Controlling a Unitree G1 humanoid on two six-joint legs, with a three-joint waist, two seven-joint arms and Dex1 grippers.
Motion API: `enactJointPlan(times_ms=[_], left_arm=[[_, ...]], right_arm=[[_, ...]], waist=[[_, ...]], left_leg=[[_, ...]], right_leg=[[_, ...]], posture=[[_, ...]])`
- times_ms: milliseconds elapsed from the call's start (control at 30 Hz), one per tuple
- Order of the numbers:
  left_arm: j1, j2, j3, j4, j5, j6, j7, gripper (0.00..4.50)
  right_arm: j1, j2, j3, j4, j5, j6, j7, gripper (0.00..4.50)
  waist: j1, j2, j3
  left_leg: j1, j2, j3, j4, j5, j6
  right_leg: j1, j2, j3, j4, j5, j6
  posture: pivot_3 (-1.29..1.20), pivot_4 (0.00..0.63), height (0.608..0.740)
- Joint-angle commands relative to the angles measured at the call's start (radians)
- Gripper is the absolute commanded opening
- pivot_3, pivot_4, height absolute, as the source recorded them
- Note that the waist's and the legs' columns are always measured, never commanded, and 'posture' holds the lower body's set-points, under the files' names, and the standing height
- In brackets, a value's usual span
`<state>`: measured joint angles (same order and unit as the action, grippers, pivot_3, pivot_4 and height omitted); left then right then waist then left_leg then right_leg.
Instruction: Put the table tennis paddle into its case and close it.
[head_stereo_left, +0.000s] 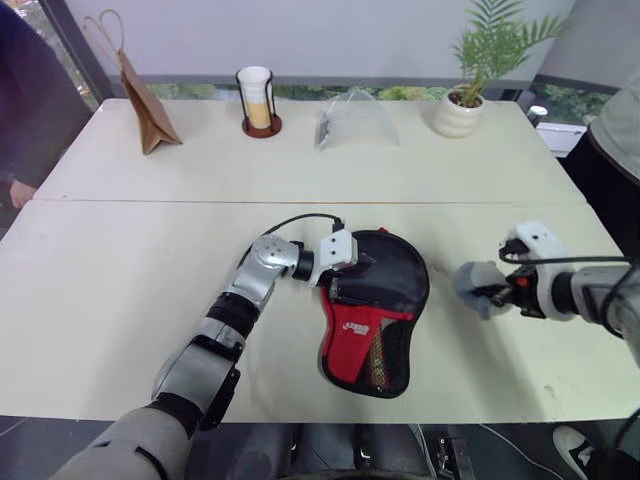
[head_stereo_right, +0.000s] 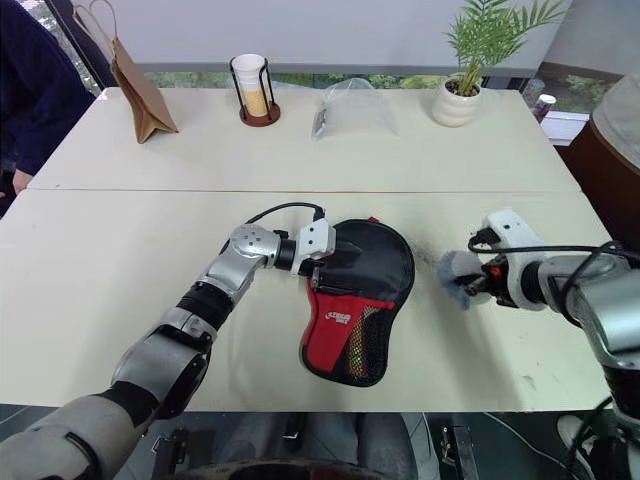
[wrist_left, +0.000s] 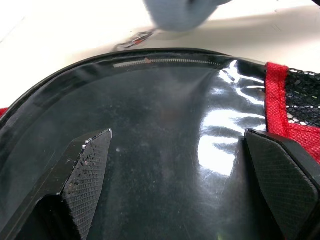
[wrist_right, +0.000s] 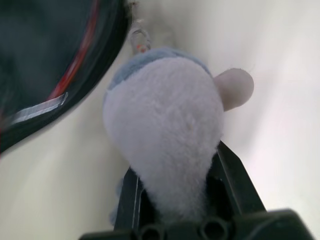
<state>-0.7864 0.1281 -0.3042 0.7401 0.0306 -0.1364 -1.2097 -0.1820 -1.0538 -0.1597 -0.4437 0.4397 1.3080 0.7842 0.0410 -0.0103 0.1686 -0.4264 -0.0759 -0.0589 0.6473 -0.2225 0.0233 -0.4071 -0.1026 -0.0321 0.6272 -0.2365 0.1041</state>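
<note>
Case (head_stereo_left: 375, 310) lies flat on the near table (head_stereo_left: 120, 300), black round end away from the robot, red panel and mesh pocket toward it. Left gripper (wrist_left: 175, 165) rests on the glossy black top — fingers (wrist_left: 87, 165) spread wide, clasping nothing. Beside the case's right edge, the right gripper (wrist_right: 175, 200) pinches the grey plush charm (wrist_right: 165, 130) on its chain.

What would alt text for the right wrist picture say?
The right gripper is shut on a grey plush charm above the pale table. The charm's chain leads toward the black case beside it.
</note>
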Motion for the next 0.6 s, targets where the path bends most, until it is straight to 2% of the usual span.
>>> enactJointPlan(times_ms=[33, 333, 600], left_arm=[[0.031, 0.018, -0.05, 0.057, 0.053, 0.02, 0.006, 4.41], [0.025, 0.011, -0.052, 0.075, 0.058, 0.015, 0.024, 4.41], [0.015, 0.004, -0.052, 0.093, 0.062, 0.01, 0.04, 4.41]], right_arm=[[0.053, -0.038, -0.051, -0.085, 0.034, 0.002, 0.019, 0.22], [0.221, -0.034, -0.085, -0.266, 0.112, 0.006, 0.028, 0.22], [0.336, -0.072, -0.121, -0.34, 0.153, -0.057, 0.082, 0.22]], waist=[[-0.001, 0.001, 0.0], [0.0, 0.001, -0.002], [0.0, 0.002, -0.004]], left_leg=[[0.0, 0.0, 0.0, 0.0, 0.0, 0.0], [0.0, 0.0, 0.0, 0.0, 0.0, 0.0], [0.001, 0.001, 0.0, 0.0, 0.0, 0.0]], right_leg=[[0.0, 0.0, 0.0, 0.0, 0.0, 0.0], [0.002, 0.0, 0.0, -0.003, -0.001, 0.001], [0.005, 0.0, -0.001, -0.008, -0.001, 0.001]], posture=[[0.0, 0.15, 0.734], [0.0, 0.15, 0.734], [0.0, 0.15, 0.734]])
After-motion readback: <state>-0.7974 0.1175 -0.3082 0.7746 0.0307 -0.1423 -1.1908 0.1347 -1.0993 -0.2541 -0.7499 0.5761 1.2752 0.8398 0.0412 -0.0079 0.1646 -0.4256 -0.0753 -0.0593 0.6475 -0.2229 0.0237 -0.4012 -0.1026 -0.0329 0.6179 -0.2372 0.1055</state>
